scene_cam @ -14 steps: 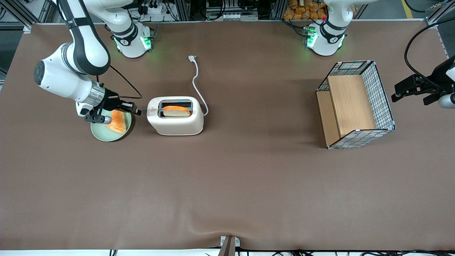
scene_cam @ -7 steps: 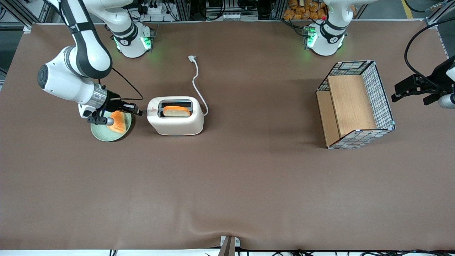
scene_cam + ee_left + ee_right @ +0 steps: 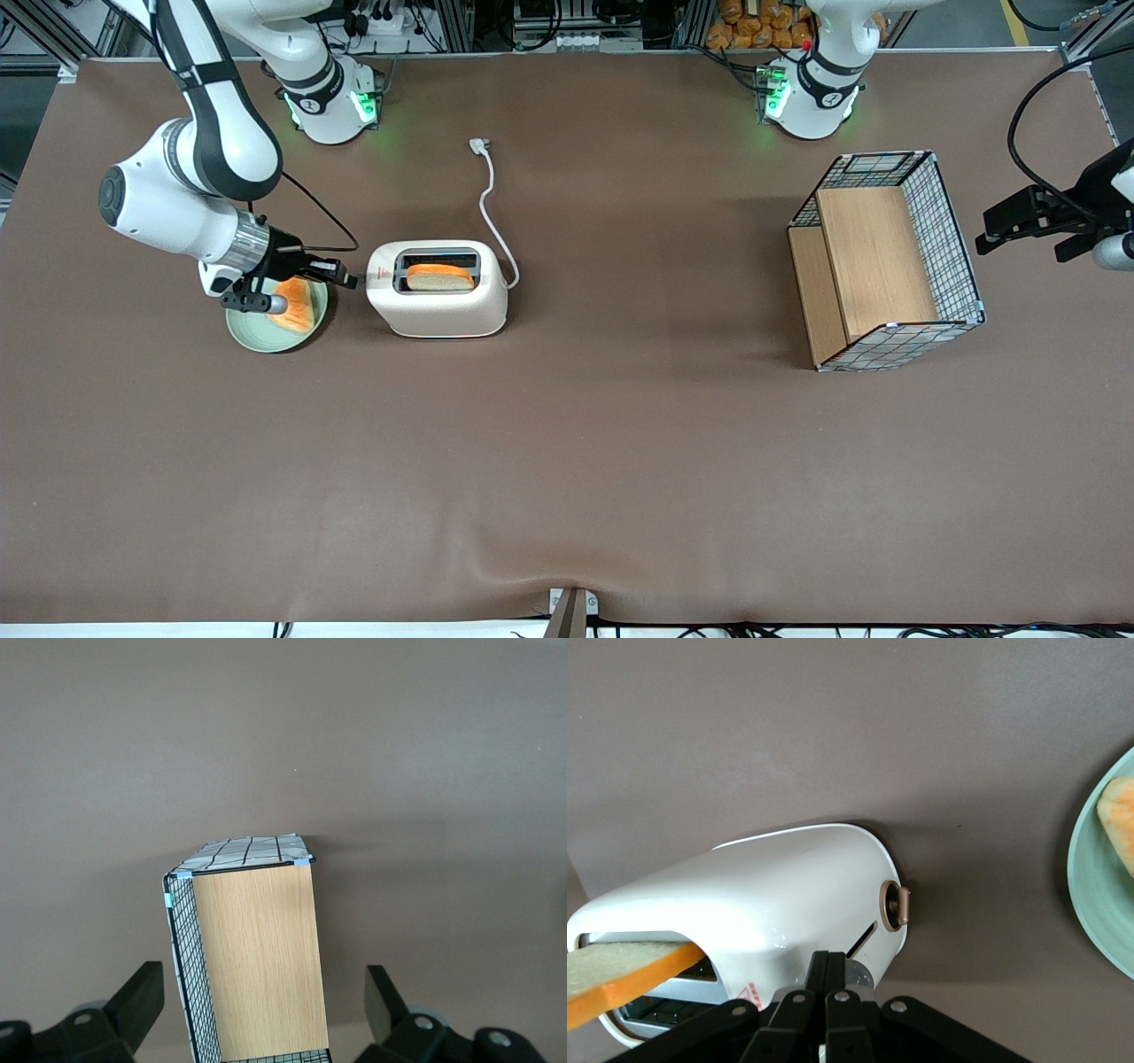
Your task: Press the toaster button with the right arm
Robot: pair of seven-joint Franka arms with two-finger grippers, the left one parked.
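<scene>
The cream-white toaster (image 3: 438, 306) stands on the brown table with a slice of bread (image 3: 440, 277) in the slot nearer the front camera. It also shows in the right wrist view (image 3: 771, 904). My right arm's gripper (image 3: 351, 282) is at the toaster's narrow end, above the plate's edge. In the right wrist view the gripper (image 3: 830, 962) has its fingers pressed together and holds nothing. Its tips sit just over the pale grey toaster button (image 3: 862, 974), which pokes out beside the vertical lever slot. I cannot tell if they touch it.
A pale green plate (image 3: 257, 335) with an orange-crusted bread slice (image 3: 297, 307) lies under my wrist. A round brass dial (image 3: 894, 905) sits on the toaster's end. The white cord (image 3: 489, 199) trails away from the front camera. A wire-and-wood basket (image 3: 886, 261) stands toward the parked arm's end.
My right arm has shifted slightly toward the toaster, bringing the gripper tips a little closer to its narrow end. The toaster and bread have not moved.
</scene>
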